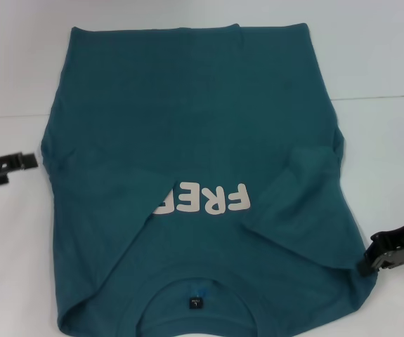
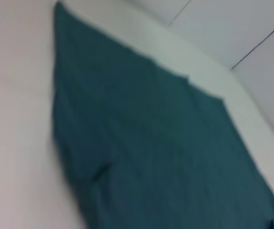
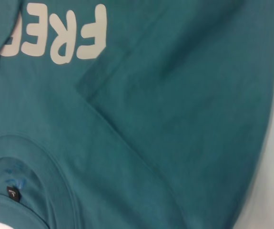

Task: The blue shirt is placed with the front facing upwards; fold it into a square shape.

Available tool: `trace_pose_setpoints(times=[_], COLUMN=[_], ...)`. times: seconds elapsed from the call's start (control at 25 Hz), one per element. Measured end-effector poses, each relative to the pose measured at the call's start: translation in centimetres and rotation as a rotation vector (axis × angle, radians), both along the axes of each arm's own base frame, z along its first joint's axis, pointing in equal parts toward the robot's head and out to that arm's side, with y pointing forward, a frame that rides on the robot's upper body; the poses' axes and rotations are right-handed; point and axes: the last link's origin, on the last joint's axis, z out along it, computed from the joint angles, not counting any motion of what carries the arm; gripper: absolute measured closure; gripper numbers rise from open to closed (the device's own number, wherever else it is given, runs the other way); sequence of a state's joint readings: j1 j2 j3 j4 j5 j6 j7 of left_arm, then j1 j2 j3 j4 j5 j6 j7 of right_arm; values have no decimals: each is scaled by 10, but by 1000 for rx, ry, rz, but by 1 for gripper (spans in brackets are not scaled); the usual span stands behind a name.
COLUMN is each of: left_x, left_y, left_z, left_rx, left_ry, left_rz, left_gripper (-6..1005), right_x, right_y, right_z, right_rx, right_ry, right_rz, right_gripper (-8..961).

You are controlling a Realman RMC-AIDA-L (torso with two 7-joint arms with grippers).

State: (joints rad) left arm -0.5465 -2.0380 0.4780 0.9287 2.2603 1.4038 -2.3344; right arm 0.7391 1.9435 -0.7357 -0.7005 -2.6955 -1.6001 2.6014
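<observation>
Collar (image 1: pixel 196 293) of the blue shirt (image 1: pixel 187 119) nearest; right pincer (image 1: pixel 367 266) at its sleeve edge, left pincer (image 1: pixel 36 161) beside it, grips unclear.

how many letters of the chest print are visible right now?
3: "F", "R" and "E" on the blue shirt, mid-chest above the collar. A folded-over flap from the robot's left covers whatever follows.

The blue shirt (image 1: pixel 187 140) runs off the near edge of the head view, so its collar is cut there, and a fold laid over the chest hides the left end of the off-white lettering (image 1: pixel 205 200) — only "FRE" reads. The left pincer (image 1: pixel 1 168) is cut by the left edge and the right pincer (image 1: pixel 398 249) by the right edge, fingertips unclear. The left wrist view is blurred — only teal cloth on the pale table (image 2: pixel 13 143) shows.
</observation>
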Motion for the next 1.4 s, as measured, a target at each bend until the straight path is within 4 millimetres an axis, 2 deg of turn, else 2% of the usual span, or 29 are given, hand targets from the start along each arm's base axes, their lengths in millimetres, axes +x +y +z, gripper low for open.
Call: trace_pose_setpoints(times=[0.28,0.52,0.92,1.4], left_x=[-3,2,16,19], left_y=[-18,-22,-28,-44], left_z=[2,-1,-17,-29], left_rx=[-209,-326,-475,-608], left_ry=[49,77,102,98], left_rz=[155,207,228,273], left_gripper=[123,123,121,123], right_x=[-4,-7,-6,-7], right_y=[4,7,6,5], right_z=[2,7,7,6], right_rx=[10,17,13,14], right_ry=[6,-1,7,29], right_rz=[38,70,89,105], right_gripper=[920,920,920,921])
